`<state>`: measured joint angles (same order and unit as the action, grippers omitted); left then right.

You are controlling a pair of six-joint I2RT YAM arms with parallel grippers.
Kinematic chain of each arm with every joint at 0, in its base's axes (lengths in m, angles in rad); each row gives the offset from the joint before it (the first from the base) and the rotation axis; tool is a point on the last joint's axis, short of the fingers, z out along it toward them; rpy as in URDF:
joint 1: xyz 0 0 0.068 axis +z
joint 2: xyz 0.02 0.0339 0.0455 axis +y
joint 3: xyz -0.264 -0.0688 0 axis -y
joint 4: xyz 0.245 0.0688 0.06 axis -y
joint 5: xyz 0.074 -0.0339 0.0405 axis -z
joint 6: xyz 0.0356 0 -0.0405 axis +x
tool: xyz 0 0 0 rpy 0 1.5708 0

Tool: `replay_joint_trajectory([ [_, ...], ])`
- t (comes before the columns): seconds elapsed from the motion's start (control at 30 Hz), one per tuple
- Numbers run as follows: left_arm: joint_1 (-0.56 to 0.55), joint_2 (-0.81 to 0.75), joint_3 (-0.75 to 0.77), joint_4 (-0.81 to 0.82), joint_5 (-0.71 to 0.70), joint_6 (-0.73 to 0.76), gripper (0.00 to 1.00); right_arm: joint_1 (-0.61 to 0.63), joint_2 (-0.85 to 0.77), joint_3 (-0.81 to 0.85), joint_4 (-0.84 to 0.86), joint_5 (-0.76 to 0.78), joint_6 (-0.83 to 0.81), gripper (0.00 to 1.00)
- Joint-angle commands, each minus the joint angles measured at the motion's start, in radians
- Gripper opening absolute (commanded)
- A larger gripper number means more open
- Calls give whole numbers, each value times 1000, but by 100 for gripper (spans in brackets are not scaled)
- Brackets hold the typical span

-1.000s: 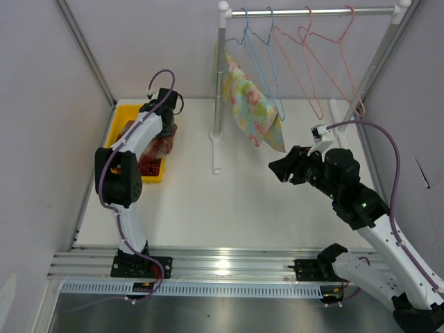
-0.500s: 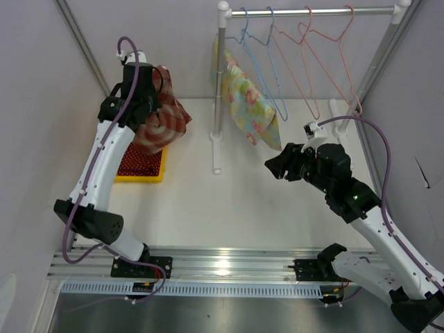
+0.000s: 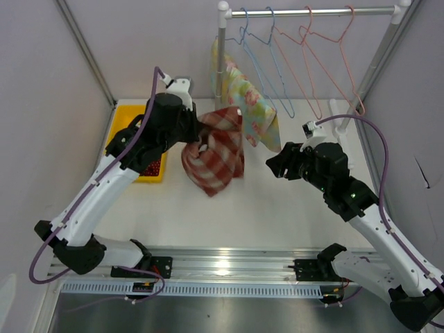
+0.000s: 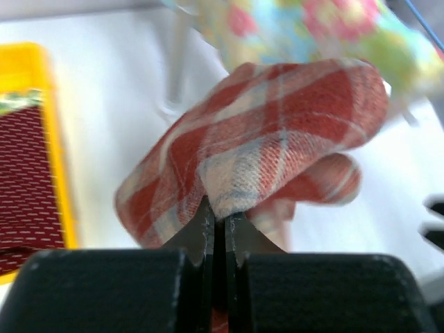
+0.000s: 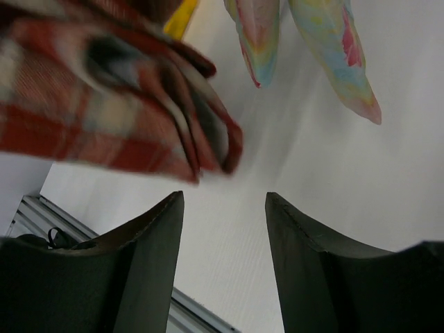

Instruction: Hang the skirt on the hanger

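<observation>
We are clamping our left gripper tight on a fold of the red plaid skirt, both fingers pressed together on the cloth. Over the last 1 second we have been lifting the skirt out of the yellow bin at the left of the overhead frame. It is now hanging in the air at the centre, just beside the floral garment on the rack. Our right gripper is waiting at centre right, its 2 fingers spread apart, gripping nothing and facing the skirt. We judge pickup done. The empty hangers in the upper right are still well apart from the skirt.
</observation>
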<state>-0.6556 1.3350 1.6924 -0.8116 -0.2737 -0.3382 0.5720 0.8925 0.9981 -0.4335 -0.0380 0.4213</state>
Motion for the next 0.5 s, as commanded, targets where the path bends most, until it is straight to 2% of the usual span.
replay_joint_trajectory([
  [0.0,-33,-95,-97,124,105,-83,0,3,-21,-4,22,33,-18,56],
  [0.07,-35,-138,-237,170,116,-104,0,3,-24,-18,27,36,-13,56],
  [0.13,-29,-145,-302,175,103,-137,1,3,-21,-29,33,33,-9,56],
  [0.27,-18,-88,-520,212,76,-186,7,8,-12,-84,62,18,4,56],
  [0.33,0,-60,-577,247,53,-208,15,9,-4,-108,76,10,11,56],
  [0.47,63,-1,-674,313,91,-220,20,44,2,-186,105,6,30,56],
])
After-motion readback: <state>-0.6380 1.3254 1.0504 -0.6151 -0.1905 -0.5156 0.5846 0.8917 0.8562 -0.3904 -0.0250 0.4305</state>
